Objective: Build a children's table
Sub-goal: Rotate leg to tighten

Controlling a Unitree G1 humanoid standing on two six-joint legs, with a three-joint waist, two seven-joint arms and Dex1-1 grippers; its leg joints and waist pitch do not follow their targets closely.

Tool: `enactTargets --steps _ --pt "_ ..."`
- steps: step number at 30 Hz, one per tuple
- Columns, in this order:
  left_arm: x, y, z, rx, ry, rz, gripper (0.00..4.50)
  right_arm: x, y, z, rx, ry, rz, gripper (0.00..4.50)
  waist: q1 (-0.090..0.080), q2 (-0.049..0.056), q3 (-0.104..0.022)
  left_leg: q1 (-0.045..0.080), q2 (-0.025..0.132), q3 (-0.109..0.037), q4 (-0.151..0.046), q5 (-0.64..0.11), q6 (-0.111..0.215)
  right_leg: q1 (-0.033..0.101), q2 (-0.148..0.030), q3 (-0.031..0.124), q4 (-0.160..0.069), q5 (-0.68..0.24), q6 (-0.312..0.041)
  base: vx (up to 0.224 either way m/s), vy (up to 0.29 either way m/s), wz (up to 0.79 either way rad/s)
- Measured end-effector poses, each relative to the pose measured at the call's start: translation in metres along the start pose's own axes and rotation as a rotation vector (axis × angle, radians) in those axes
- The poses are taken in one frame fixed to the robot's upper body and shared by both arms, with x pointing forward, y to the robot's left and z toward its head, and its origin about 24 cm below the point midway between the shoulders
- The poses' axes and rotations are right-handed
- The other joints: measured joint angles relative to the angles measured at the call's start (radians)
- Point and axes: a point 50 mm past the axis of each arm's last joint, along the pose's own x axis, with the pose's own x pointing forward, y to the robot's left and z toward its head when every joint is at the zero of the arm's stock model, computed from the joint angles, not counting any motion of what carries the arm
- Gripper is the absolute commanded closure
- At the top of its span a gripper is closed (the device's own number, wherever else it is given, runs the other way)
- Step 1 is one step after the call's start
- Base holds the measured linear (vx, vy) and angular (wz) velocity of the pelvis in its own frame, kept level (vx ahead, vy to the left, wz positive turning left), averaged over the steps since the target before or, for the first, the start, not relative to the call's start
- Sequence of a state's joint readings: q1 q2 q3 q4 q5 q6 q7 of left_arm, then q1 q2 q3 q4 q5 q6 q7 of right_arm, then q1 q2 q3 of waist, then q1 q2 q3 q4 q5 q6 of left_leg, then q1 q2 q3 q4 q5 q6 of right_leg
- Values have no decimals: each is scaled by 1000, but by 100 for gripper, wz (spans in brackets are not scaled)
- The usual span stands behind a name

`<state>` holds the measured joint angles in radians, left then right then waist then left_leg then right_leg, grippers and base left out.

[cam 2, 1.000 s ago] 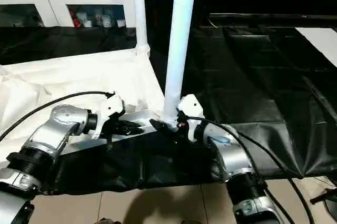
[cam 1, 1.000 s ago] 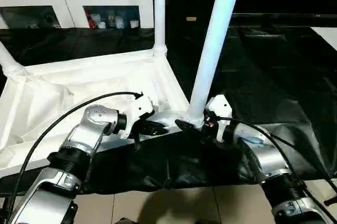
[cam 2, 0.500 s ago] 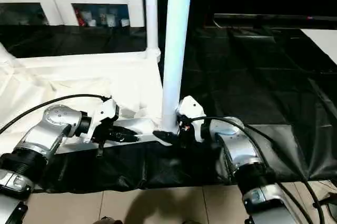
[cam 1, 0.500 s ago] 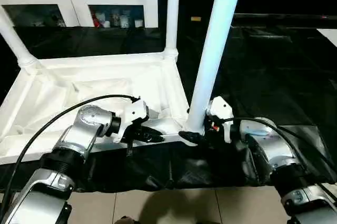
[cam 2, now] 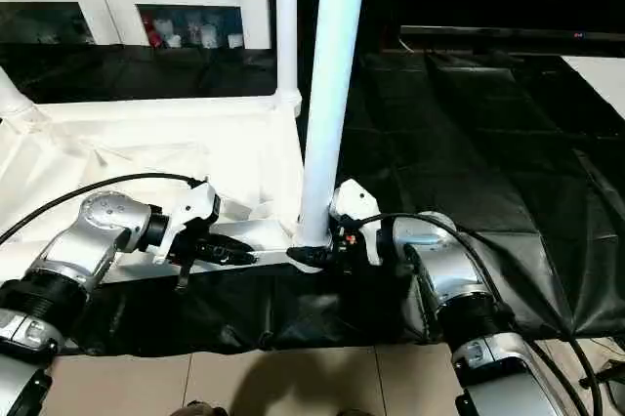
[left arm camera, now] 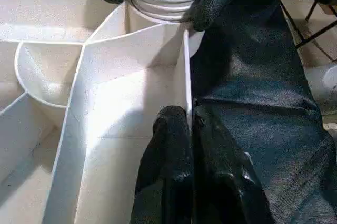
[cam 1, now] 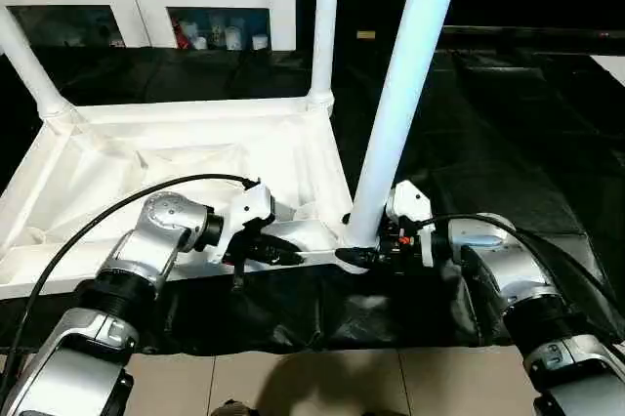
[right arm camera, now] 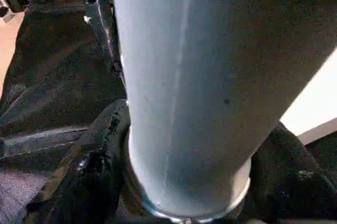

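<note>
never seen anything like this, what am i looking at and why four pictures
It is a two-armed humanoid robot putting together a small white children's table, which lies upside down on a black-sheeted work table. Two pictures come from cameras in its head, looking down over its silver forearms. The other two come from a camera on each wrist. The left gripper pinches the near rim of the upturned top; the left wrist view shows its fingers closed on that thin white wall. The right gripper clasps the base of the nearest leg, which stands in its corner socket. Two more legs stand at other corners. A white cabinet is behind.
</note>
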<state>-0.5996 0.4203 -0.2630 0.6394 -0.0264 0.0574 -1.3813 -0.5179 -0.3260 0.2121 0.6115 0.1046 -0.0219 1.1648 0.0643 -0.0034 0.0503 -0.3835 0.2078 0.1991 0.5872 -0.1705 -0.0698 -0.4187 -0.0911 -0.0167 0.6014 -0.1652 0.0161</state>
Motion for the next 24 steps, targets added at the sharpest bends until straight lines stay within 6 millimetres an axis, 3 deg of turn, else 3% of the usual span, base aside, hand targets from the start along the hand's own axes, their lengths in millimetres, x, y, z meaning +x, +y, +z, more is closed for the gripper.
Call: enactTargets --steps 7,9,13,18,21,24 --pt "0 4 -2 -2 5 37 450 6 2 -4 35 -22 -93 178 -4 1 -1 2 0 0 0 0 0 1 0 0 1 1 -1 0 0 0" --pt "5 10 1 -10 0 119 450 19 2 -5 77 -63 -273 179 -9 2 -1 3 0 -1 0 0 -1 1 0 0 2 1 -1 0 0 0" --pt "17 16 4 -35 -16 242 450 40 0 -4 182 -114 -580 180 -21 14 -3 6 -1 -1 0 0 -1 2 0 1 1 0 1 0 0 0" --pt "37 18 8 -75 -47 339 450 56 -8 0 254 -112 -819 180 -30 32 -10 8 -3 -1 -2 0 -1 4 -1 2 -1 -1 2 0 0 0" --pt "40 18 10 -64 -49 346 450 56 -10 1 251 -115 -843 111 -29 34 -11 8 -3 -1 -4 0 -1 5 -1 1 -2 -2 3 0 0 0" --pt "41 18 12 -51 -51 333 450 56 -10 2 252 -125 -842 101 -23 36 -11 7 -3 -1 -6 0 -1 4 -1 1 -2 -2 4 0 0 0"
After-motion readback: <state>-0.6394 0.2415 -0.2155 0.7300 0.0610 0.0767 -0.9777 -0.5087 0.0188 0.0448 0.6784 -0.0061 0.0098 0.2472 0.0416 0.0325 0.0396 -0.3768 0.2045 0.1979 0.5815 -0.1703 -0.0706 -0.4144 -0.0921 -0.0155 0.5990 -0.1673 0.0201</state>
